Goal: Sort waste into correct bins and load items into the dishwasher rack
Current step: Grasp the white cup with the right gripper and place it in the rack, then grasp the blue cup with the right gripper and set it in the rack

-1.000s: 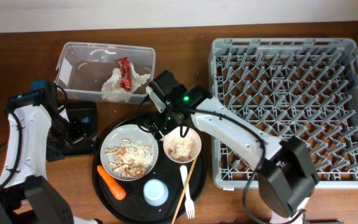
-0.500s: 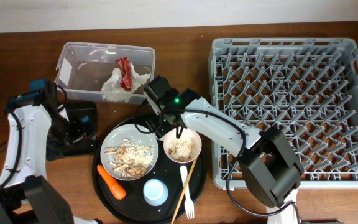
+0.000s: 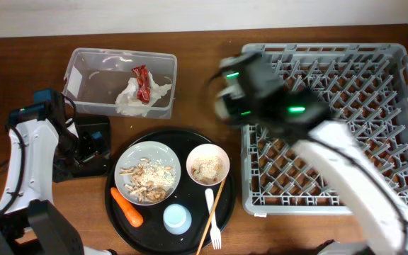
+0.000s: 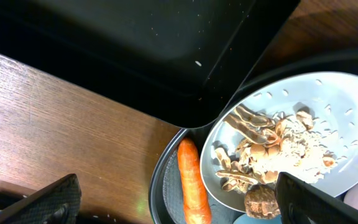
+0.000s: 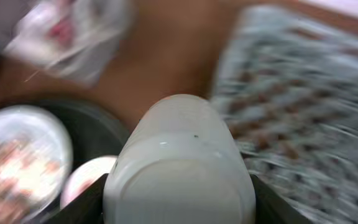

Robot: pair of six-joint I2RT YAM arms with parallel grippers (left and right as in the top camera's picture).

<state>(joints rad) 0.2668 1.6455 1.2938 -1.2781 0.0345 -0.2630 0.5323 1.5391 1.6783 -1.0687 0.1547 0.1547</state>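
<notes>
1. Right pincer (image 5: 179, 208) pinches the white cup (image 5: 179, 149), one dark finger on each side of it. The wrist view is motion-blurred.
2. Overhead, the right arm (image 3: 289, 113) is a blur above the left edge of the dishwasher rack (image 3: 346, 71). The rack's pegs are bare where they are visible.
3. Left pincer (image 4: 178, 190) is spread wide and holds nothing. It hangs over the shallow black tray (image 3: 94, 134) at the left of the counter (image 3: 204, 42).
4. The clear tub (image 3: 73, 71) holds a crumpled napkin (image 3: 129, 99) with the red wrapper (image 3: 142, 81) on top.
5. On the round black tray (image 3: 190, 138):
   - the plate (image 3: 160, 152) with food scraps (image 3: 146, 180);
   - the bowl (image 3: 207, 147), also with scraps, just right of the plate;
   - the carrot (image 3: 127, 207) beside the plate's lower left rim;
   - the light blue cup (image 3: 177, 218) below the plate;
   - the fork (image 3: 213, 219) right of that cup, next to a thin wooden stick (image 3: 218, 195).
</notes>
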